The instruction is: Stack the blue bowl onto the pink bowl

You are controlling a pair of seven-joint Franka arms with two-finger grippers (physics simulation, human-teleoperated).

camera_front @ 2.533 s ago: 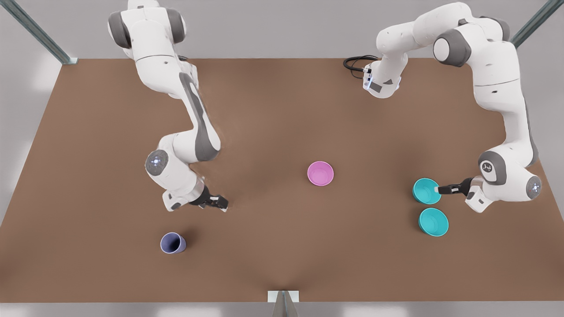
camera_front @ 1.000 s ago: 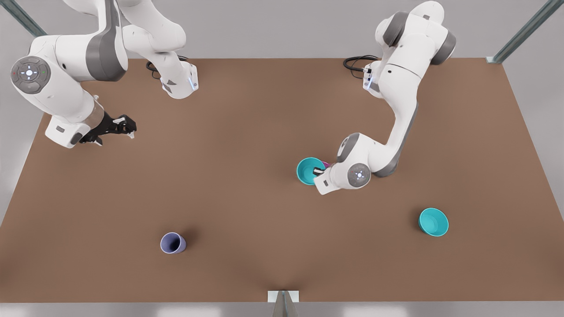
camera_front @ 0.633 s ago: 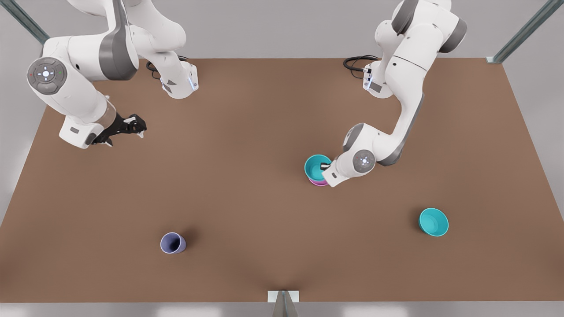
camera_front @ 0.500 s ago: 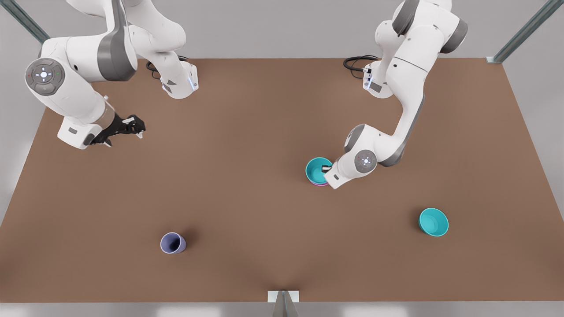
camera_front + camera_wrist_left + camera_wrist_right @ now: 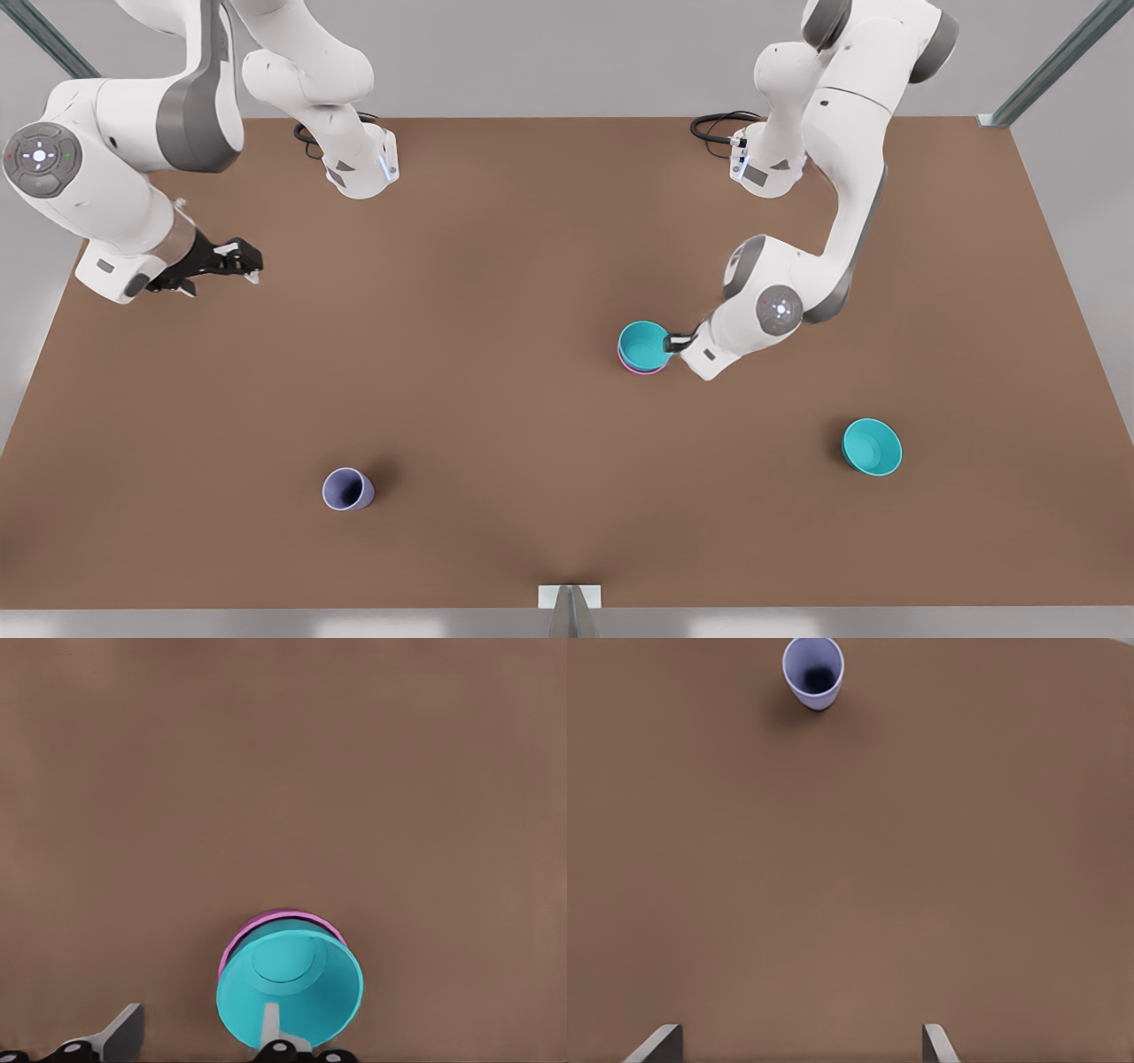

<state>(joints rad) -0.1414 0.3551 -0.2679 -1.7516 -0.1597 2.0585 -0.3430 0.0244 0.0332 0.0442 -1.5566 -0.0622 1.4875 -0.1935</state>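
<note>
Blue bowl [image 5: 644, 343]: smooth plastic look, satin turquoise, faint sheen along the rim; same finish is seen from the left wrist view [image 5: 292, 992]

Pink bowl [image 5: 640, 369]: a thin magenta edge is seen under the blue bowl, smooth, plain plastic look

Second teal bowl [image 5: 872, 447]: identical smooth satin surface

Lavender cup [image 5: 347, 489]: matt plastic look, evenly coloured, dark inside

Table [image 5: 532, 266]: flat brown surface, matt, no grain or texture is made out

Arm shells are rendered as glossy white plastic with matt grey joint covers; left gripper [image 5: 675, 340] and right gripper [image 5: 237, 260] are rendered in matt black, fingertips pale grey

Corner posts: brushed-metal look, grey-green
</note>
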